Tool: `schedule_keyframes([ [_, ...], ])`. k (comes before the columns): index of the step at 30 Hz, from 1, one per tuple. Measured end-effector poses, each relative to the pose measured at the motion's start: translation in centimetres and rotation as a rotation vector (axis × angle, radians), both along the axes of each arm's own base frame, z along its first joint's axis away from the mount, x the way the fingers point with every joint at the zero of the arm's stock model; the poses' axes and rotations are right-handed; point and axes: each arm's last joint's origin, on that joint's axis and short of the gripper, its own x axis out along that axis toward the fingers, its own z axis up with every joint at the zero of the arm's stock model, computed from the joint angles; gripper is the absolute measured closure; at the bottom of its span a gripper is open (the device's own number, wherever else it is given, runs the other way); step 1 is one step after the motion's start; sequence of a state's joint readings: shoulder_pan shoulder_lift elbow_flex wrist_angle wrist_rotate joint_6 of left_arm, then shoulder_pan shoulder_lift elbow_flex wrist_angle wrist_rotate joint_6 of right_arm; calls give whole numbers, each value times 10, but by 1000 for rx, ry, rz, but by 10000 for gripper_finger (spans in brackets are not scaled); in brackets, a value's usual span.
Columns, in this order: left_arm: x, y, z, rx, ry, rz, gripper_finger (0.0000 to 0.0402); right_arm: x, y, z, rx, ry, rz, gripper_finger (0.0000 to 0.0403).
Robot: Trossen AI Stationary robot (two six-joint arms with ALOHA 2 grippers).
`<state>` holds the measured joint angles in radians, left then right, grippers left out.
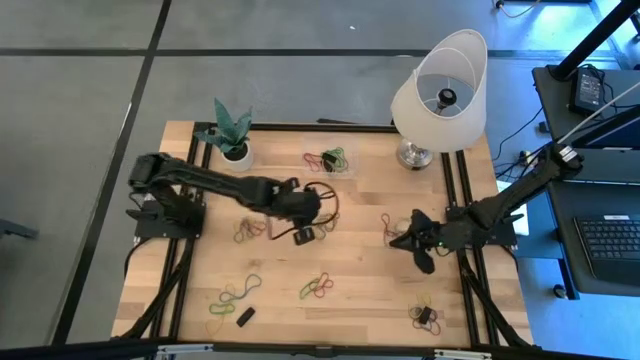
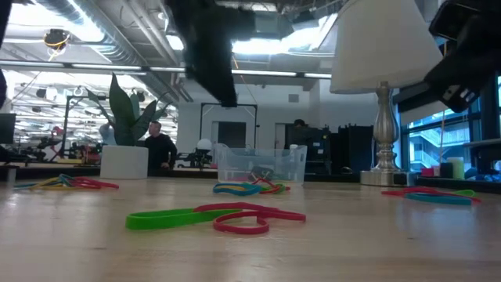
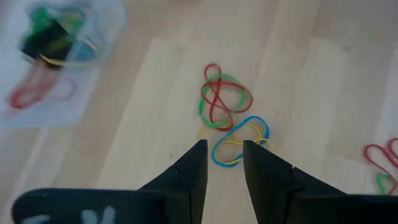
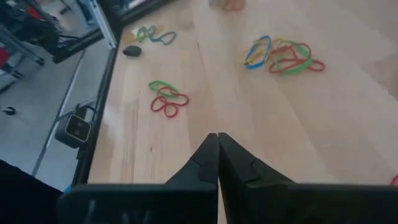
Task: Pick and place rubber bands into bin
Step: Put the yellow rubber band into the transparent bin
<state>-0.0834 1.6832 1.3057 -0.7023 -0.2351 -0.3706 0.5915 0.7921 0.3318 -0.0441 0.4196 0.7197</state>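
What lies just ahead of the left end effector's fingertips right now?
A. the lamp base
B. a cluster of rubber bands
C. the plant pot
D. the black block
B: in the left wrist view the left end effector has its fingers apart, empty, above a blue, yellow, green and red cluster of rubber bands on the table.

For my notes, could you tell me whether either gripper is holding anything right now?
Nothing is held: the left gripper has empty, parted jaws above the rubber bands; the right gripper is shut on nothing.
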Motion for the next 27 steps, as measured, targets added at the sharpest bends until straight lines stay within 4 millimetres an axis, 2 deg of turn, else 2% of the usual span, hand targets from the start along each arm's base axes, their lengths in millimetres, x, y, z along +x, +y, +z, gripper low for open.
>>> schedule_keyframes([
  [7,29,30,-35,-73,110,57,304,-15,-10,-11,3,-39,13,401],
  [12,36,43,-63,-120,189,79,304,-19,-11,-12,19,-35,43,401],
  [19,41,48,-92,-153,268,78,304,-19,-11,-12,11,-37,68,401],
  [27,45,47,-102,-171,270,41,304,-19,-11,-12,8,-37,69,401],
])
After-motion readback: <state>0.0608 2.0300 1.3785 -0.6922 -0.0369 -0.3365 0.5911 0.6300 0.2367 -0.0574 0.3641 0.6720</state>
